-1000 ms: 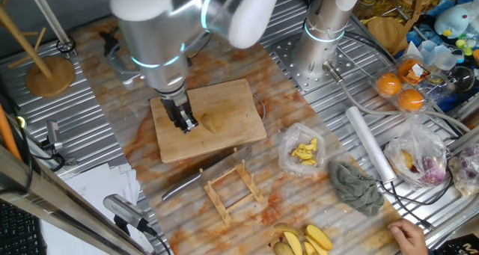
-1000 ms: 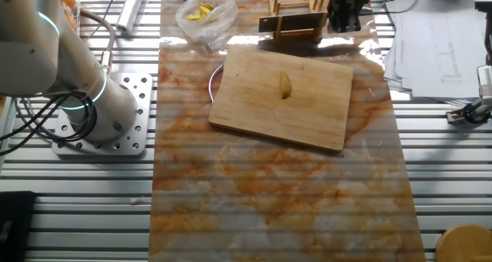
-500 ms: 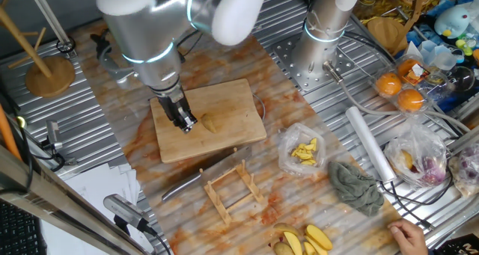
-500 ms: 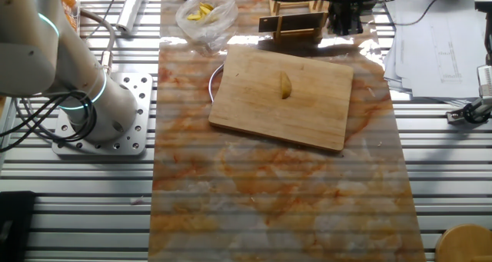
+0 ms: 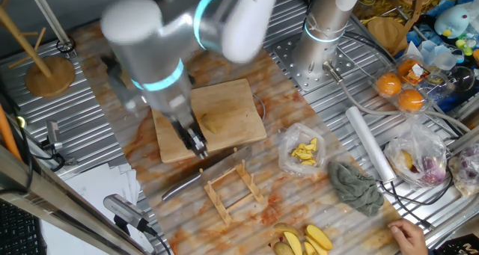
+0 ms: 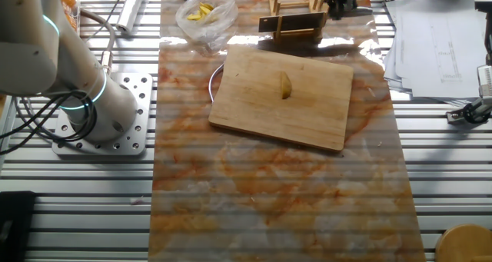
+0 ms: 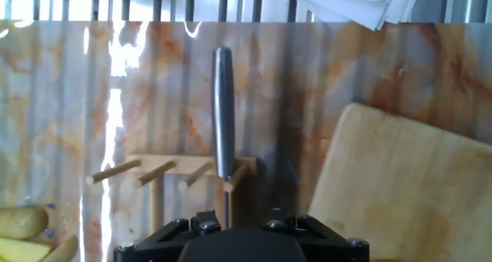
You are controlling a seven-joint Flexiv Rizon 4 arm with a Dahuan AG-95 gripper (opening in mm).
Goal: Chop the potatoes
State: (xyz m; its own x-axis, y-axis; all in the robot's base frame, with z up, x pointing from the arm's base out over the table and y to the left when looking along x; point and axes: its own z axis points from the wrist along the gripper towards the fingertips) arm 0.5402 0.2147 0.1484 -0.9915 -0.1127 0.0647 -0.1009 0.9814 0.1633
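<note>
Gripper [image 5: 196, 144] moved off board [image 5: 224, 105] toward knife [image 7: 223, 112], now just ahead of us; jaws slightly open. 1 potato [image 6: 286, 84] behind on board, uncut. Knife pickup likely next.

matt wood cutting board [image 6: 281, 97]; glossy marbled mat [image 6: 277, 193]; smooth metal knife handle [image 7: 223, 108]; wooden rack [image 5: 232, 191].
</note>
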